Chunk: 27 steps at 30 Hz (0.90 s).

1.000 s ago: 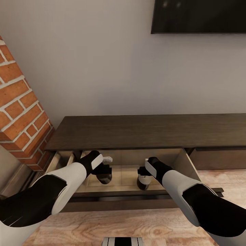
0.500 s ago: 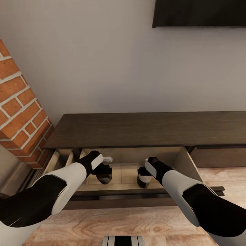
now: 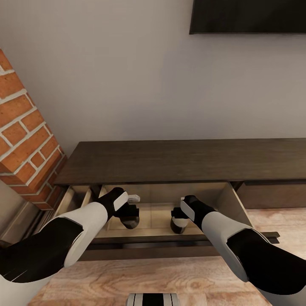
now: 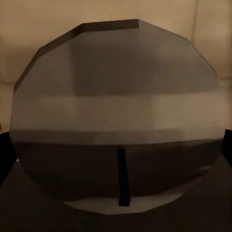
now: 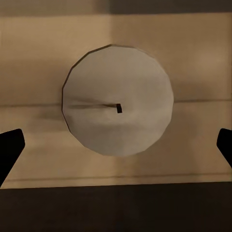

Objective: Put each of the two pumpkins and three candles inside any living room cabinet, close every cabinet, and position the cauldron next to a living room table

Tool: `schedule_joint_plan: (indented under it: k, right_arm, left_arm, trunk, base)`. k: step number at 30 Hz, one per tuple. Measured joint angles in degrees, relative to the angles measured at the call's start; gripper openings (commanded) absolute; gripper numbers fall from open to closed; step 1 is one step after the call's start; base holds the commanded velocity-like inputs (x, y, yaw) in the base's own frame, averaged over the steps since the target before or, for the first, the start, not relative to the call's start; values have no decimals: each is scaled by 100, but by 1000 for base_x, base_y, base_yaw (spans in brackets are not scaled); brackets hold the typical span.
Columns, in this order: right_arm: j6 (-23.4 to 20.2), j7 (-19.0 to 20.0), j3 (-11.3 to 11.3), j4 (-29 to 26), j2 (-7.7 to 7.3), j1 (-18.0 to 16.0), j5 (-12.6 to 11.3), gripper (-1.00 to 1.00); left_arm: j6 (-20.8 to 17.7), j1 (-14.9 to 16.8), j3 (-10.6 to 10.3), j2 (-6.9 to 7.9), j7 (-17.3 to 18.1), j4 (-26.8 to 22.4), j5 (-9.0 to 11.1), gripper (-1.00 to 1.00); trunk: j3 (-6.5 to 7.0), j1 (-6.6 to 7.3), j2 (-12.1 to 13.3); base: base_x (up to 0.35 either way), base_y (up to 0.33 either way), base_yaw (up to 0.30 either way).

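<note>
Reaching into the open dark-brown wooden cabinet drawer [image 3: 238, 204]: my left end effector [image 3: 129, 216] and right end effector [image 3: 178, 221], both spread apart, each over a squat grey-olive candle [image 4: 118, 116] [image 5: 117, 106].

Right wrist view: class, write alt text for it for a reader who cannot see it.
A squat grey candle with a tiny dark wick, seen from straight above, stands on the pale wood floor of the open cabinet drawer. The two dark fingertips of the right claw sit wide apart on either side of it, not touching it.
</note>
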State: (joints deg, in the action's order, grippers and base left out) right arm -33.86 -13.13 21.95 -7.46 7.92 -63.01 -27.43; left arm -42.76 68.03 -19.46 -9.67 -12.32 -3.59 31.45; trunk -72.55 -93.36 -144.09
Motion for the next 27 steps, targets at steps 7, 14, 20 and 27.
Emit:
schedule_joint_plan:
  k: [7,14,20,27]
  right_arm:
    - [0,0,-1,0,0,0,0,100]
    - [0,2,-4,0,0,0,0,100]
    - [0,5,-7,0,0,0,0,100]
    - [0,6,-8,0,0,0,0,100]
  left_arm:
    - [2,-1,0,0,0,0,0,100]
    - [3,-1,-1,0,0,-2,-1,100]
    - [205,-16,-1,0,1,-10,-1,100]
    - [755,-19,4,0,-2,0,-11,100]
  trunk:
    - [0,0,0]
    - [0,0,0]
    - [0,0,0]
    - [0,0,0]
  base:
    - [0,0,0]
    - [0,0,0]
    - [0,0,0]
    - [0,0,0]
